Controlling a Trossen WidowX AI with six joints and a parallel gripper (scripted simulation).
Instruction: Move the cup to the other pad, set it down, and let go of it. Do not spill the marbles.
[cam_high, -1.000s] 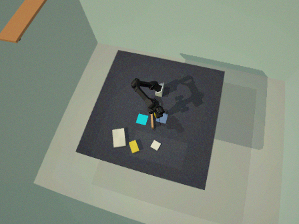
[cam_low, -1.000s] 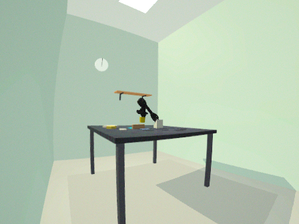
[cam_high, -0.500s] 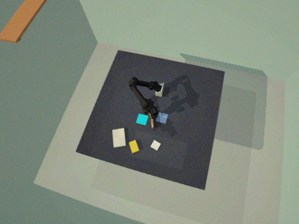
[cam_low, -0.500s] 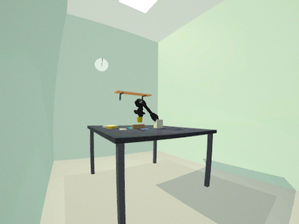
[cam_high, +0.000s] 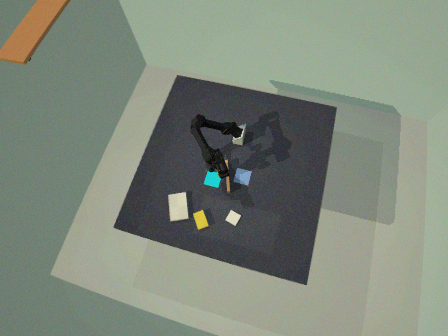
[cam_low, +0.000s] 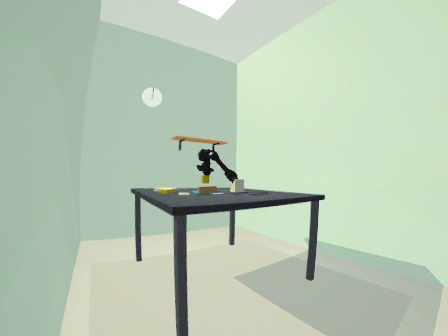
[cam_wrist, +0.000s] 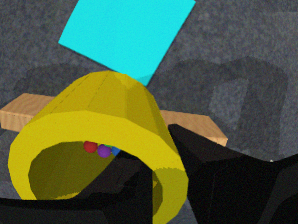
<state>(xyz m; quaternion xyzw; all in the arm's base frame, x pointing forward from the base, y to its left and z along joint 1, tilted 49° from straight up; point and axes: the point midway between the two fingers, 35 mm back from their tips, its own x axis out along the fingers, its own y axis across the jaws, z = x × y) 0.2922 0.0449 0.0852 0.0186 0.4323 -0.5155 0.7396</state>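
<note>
The yellow cup (cam_low: 205, 179) (cam_wrist: 100, 100) hangs in the air, its mouth toward the wrist camera. Several marbles, including a red one (cam_wrist: 90, 147) and a purple one (cam_wrist: 104, 151), are inside it. My gripper (cam_low: 205, 174) (cam_wrist: 157, 134) is shut on the cup's wall, one finger inside the mouth and one outside. The cyan pad (cam_high: 212, 179) (cam_wrist: 130, 30) lies flat on the table, just beyond the cup in the wrist view. The blue pad (cam_high: 243, 176) lies on the other side of the wooden bar. Part of the cup's inside is hidden by the finger.
The wooden bar (cam_high: 228, 186) (cam_low: 207, 190) (cam_wrist: 192, 122) stands between the pads, below the cup. A pale block (cam_high: 239, 138) (cam_low: 237, 186) is beside the arm's base. A white box (cam_high: 178, 206), a yellow block (cam_high: 201, 220) and a small cream block (cam_high: 233, 218) lie farther off.
</note>
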